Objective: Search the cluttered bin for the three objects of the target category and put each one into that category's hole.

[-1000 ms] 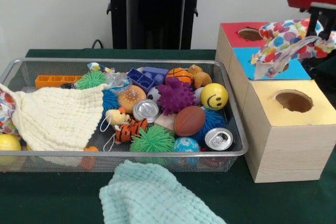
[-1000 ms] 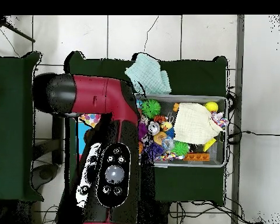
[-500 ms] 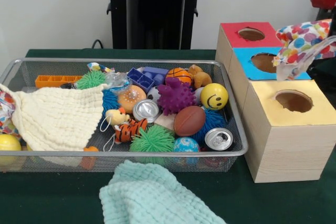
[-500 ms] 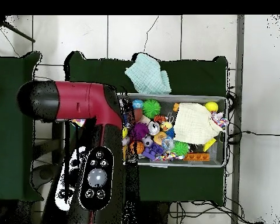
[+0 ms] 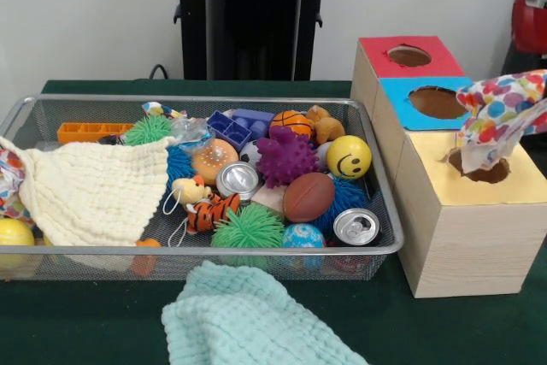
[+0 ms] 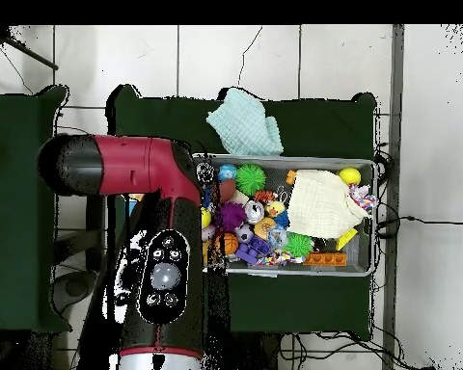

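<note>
Landmark: yellow-topped hole point(image 5: 479, 165). Far left of it, the bin point(image 5: 256, 250) holds a cream cloth point(image 5: 90, 190), balls and cans, with a second dotted bag point(image 5: 10, 179) under the cloth's left edge. Polka-dot bag point(image 5: 498, 115) hangs right over the hole, tail touching the rim. I'd centre and lower before release. Bag is held in the closed gripper of the arm point(image 6: 158, 251).
</note>
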Controlling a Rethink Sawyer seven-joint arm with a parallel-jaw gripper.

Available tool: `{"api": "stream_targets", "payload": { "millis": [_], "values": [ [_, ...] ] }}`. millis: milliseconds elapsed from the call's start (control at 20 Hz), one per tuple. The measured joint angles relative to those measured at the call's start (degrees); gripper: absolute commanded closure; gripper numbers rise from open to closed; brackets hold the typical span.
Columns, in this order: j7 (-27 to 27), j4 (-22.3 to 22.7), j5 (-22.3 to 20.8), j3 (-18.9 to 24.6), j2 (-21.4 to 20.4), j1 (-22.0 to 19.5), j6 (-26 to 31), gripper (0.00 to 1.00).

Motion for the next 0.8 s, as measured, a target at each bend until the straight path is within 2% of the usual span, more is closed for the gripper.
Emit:
{"api": "stream_targets", "payload": {
  "millis": [400,800],
  "values": [
    [0.0,0.1,-0.3,2.3,2.0,-2.5,-3.6,1.0],
    [0.0,1.7,-0.5,3.2,2.4,-3.9,-3.9,1.0]
  ]
}}
